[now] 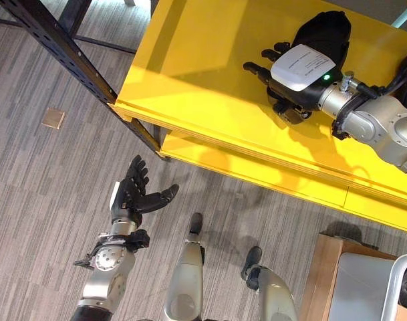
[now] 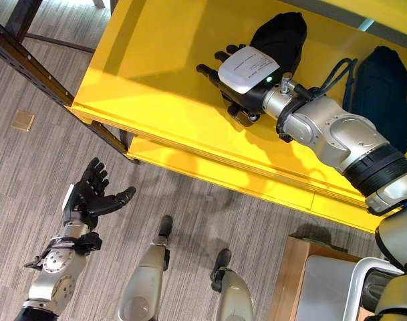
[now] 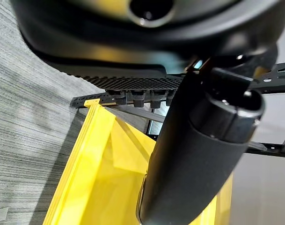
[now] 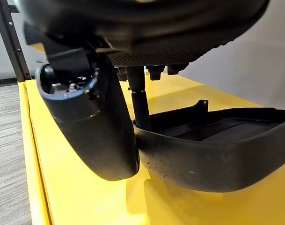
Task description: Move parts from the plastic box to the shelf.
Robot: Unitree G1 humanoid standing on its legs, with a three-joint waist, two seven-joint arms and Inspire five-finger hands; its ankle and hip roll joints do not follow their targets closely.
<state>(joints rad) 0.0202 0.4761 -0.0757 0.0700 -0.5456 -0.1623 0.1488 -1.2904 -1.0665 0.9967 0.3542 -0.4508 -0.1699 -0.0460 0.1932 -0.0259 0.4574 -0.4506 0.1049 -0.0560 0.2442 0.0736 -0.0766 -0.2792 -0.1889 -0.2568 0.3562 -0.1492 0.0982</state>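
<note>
The right hand (image 2: pixel 246 83) is held above the yellow shelf (image 2: pixel 156 80), fingers nearly straight, thumb against a black part (image 4: pixel 217 150) resting there near the back edge, not gripping it. Another dark part (image 2: pixel 383 90) sits further along. The left hand (image 1: pixel 133 194) hangs relaxed and empty above the floor (image 1: pixel 43 180).

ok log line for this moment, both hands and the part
right hand: open, on black part on yellow shelf | left hand: open, holds nothing, over floor | second dark part on shelf
</note>
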